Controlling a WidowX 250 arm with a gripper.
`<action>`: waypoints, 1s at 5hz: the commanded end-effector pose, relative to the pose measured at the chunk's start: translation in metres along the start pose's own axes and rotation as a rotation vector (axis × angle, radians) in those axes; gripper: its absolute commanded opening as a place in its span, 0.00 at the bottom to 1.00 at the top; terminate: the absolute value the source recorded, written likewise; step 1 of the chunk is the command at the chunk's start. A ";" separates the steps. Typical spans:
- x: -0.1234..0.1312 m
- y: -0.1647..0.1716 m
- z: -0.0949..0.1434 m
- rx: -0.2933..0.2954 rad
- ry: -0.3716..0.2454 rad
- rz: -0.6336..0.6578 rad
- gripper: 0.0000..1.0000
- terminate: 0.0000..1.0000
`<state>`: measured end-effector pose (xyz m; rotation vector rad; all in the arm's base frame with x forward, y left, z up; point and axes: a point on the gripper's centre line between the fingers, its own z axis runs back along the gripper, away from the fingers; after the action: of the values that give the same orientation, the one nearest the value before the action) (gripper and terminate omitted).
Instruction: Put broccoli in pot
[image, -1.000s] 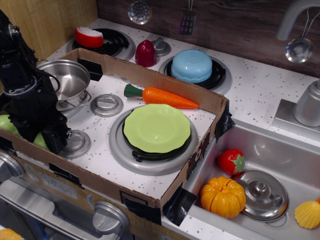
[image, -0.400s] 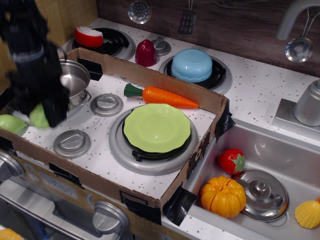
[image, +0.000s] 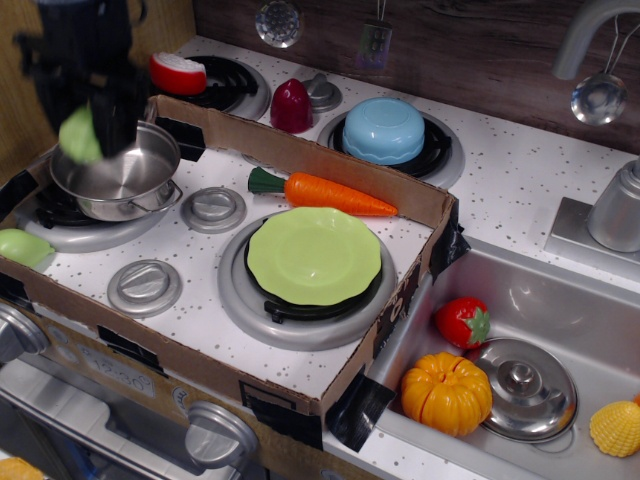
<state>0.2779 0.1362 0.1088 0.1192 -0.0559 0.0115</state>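
Note:
My black gripper (image: 88, 125) is blurred with motion at the upper left, above the left rim of the pot. It is shut on the broccoli (image: 80, 137), a small light-green lumpy piece held in the air over the pot's near-left edge. The pot (image: 122, 172) is a shiny steel round pot on the left burner inside the cardboard box; its inside shows nothing in it.
A larger pale green rounded toy (image: 24, 246) lies at the left edge. A carrot (image: 335, 194) and green plate (image: 314, 255) lie inside the cardboard box (image: 300, 385). A blue bowl (image: 384, 131) and red toys (image: 291, 106) stand behind. The sink (image: 590, 330) at right holds a lid (image: 524, 389), pumpkin (image: 447, 393) and strawberry (image: 463, 322).
The gripper has risen from the front-left of the stove and moved back toward the pot, lifting the broccoli with it. The larger pale green toy stayed at the left edge.

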 end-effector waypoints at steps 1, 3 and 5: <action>0.033 0.035 -0.002 0.004 -0.123 -0.062 0.00 0.00; 0.029 0.037 -0.015 -0.041 -0.110 -0.048 1.00 0.00; 0.031 0.035 -0.005 -0.014 -0.099 -0.044 1.00 0.00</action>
<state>0.3024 0.1720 0.0886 0.0687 -0.0967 -0.0316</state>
